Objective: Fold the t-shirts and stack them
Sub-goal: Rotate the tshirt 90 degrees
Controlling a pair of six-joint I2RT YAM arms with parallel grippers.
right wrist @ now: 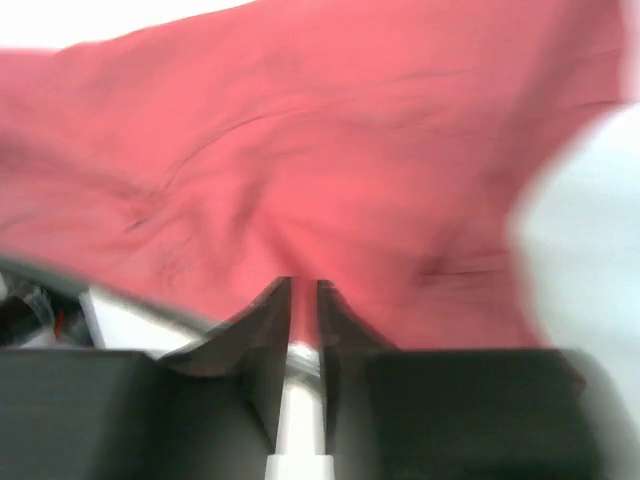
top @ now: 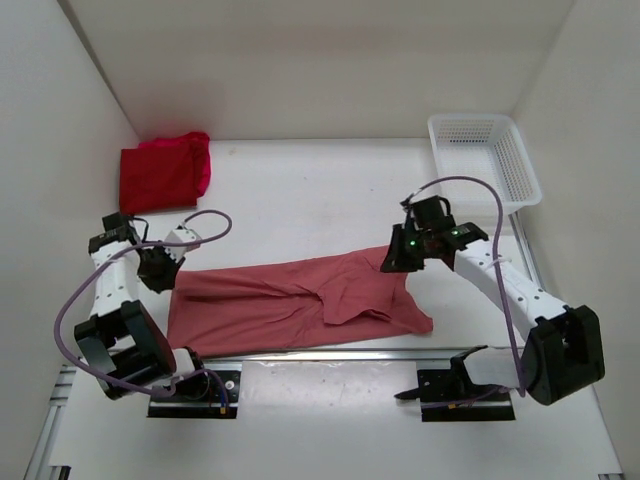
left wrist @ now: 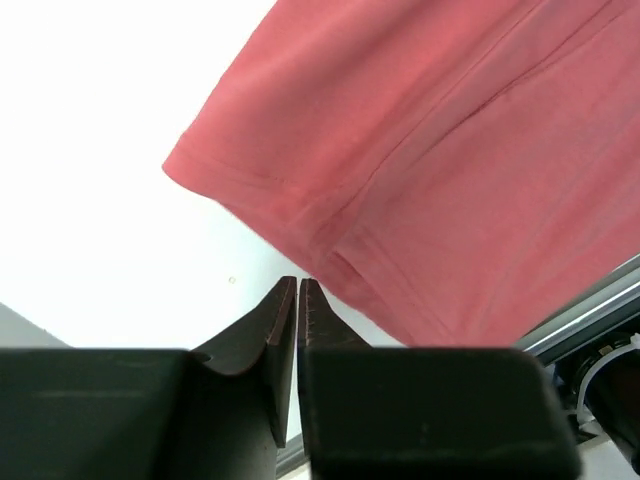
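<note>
Left pincer [left wrist: 298, 282] closed, empty, beside salmon t-shirt [left wrist: 440, 150]. Right pincer [right wrist: 304, 285] near-closed (blurred, can't tell if gripping).

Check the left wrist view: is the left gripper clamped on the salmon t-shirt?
No, the left gripper is closed on nothing over bare table, with the salmon t-shirt lying just beyond its tips.

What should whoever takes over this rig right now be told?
Left gripper: shut, empty, over bare table beside the hem of the salmon t-shirt.
Right gripper: above that shirt, jaws nearly together; blurred, grip unclear.
Done: crimson t-shirt and bright red t-shirt lie folded, piled in the far-left corner.
To do: fold the salmon one, now spread across the near table, and stack it there.
</note>
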